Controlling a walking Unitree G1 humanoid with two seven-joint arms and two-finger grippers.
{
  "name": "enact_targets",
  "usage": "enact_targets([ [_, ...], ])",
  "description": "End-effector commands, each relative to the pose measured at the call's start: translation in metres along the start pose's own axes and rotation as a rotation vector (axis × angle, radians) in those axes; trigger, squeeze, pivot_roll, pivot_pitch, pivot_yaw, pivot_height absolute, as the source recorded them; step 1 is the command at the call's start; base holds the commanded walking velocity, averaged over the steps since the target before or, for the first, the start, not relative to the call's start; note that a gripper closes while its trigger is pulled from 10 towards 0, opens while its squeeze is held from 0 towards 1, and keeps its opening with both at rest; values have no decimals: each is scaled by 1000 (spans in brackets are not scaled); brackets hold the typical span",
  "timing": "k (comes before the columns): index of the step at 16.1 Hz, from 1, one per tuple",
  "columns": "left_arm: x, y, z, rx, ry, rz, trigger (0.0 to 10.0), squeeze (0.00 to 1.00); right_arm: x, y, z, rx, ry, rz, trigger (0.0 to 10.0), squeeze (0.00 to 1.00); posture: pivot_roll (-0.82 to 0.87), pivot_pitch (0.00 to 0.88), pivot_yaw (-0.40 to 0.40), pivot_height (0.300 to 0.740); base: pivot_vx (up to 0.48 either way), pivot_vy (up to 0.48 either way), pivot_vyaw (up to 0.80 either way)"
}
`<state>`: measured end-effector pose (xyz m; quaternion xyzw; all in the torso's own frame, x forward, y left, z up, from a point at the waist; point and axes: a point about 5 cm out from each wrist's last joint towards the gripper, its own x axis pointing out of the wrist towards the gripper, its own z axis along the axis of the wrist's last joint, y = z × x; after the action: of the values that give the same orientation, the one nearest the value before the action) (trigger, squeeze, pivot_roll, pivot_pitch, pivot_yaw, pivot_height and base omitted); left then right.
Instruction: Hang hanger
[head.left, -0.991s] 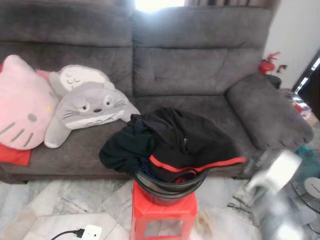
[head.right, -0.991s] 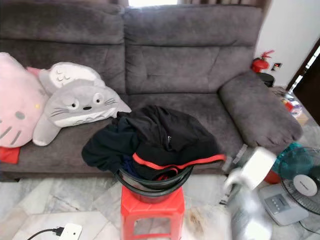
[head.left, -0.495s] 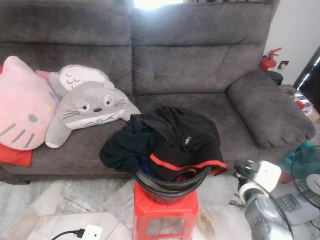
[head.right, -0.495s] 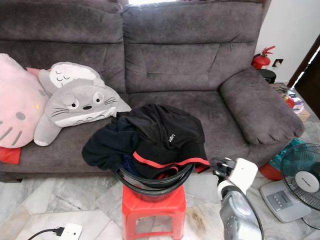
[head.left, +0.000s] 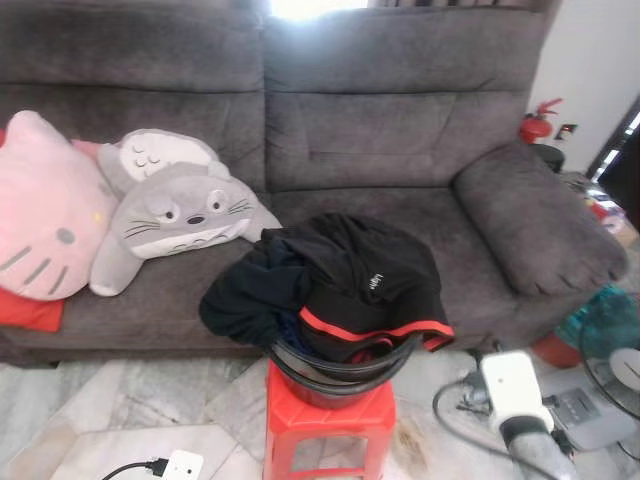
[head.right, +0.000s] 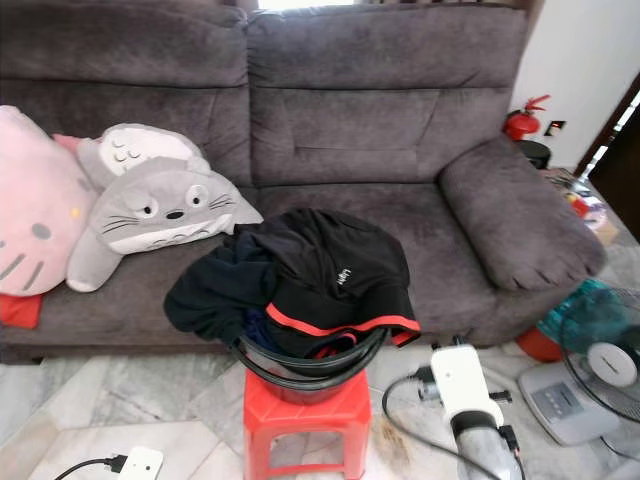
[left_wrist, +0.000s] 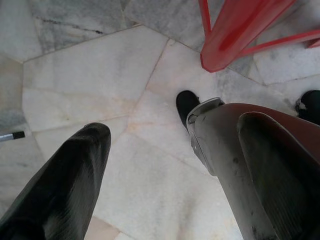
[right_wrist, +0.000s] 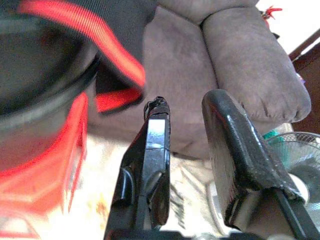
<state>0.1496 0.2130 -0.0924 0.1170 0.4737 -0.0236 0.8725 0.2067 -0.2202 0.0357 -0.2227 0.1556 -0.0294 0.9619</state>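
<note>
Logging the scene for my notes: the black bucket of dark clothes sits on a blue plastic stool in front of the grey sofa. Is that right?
Not quite: the stool is red, not blue, as the left eye view shows. The black bucket of dark clothes does sit on it, in front of the grey sofa.

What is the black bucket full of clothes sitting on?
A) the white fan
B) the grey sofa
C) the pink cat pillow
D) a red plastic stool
D: the round black bucket heaped with black clothes with a red stripe stands on the red plastic stool, on the marble floor in front of the grey fabric sofa.
</note>
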Motion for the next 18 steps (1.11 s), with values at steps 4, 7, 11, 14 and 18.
enact_targets([
  [4, -2, -5, -11, 11, 38, -22, 10000, 0, 16, 5, 3, -168, -13, 4, 10000, 1000, -126, 1, -40, 740, 0, 0, 0],
  [7, -2, -5, -11, 9, 36, -21, 10000, 0, 33, 10, 8, -207, -28, 41, 10000, 0, -119, 7, -40, 740, 0, 0, 0],
  [11, -2, -5, -11, 5, 37, -18, 10000, 0, 45, 19, 12, -227, -47, 89, 10000, 0, -120, 15, -38, 740, 0, 0, 0],
  [14, -2, -5, -11, 0, 39, -16, 10000, 0, 45, 25, 12, -248, -61, 120, 10000, 0, -117, 22, -41, 740, 0, 0, 0],
  [18, -2, -5, -10, 2, 38, -21, 10000, 0, 47, 31, 7, -275, -45, 142, 10000, 0, -122, 25, -40, 740, 0, 0, 0],
])
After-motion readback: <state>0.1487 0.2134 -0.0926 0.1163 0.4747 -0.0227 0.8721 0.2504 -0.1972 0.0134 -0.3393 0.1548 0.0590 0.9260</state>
